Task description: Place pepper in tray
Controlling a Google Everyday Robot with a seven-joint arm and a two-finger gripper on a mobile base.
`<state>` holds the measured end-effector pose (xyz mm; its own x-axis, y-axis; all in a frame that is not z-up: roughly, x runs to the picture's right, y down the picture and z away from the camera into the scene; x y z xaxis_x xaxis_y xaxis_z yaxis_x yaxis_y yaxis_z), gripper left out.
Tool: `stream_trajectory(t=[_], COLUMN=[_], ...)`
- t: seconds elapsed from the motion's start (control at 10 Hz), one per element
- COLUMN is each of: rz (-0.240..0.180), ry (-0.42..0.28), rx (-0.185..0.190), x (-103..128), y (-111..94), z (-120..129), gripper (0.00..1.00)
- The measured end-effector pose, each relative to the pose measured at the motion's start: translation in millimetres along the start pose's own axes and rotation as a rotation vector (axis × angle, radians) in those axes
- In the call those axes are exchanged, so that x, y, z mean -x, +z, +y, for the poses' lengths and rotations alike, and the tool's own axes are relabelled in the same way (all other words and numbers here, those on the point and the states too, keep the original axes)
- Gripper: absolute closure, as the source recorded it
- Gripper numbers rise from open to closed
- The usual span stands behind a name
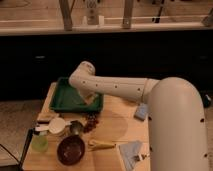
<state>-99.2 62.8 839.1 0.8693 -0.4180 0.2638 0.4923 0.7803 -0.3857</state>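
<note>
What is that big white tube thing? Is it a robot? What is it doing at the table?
Yes, it's a robot. The big white tube is its arm. There is just one camera, looking down at a wooden table; I can't tell where it is fixed. The arm reaches across to a green tray at the table's far side. Its hand is down over the tray, closed and tucked under the arm, so I can't see whether it holds the little pepper. Nearer to us lie a dark red bowl, dark grapes, a yellow banana-like thing, a white cup, a blue sponge and a blue cloth.
</note>
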Motion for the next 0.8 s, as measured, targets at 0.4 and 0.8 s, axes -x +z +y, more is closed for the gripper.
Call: stream_trajectory(t=[0.4,0.8], rz=[-0.008,-0.016], ry=[-0.010,-0.022], rx=[-0.006,-0.012], x=[-2.5,-5.5], y=[2.8,5.2], z=[-10.0,-21.9], gripper=[0.99,0.99])
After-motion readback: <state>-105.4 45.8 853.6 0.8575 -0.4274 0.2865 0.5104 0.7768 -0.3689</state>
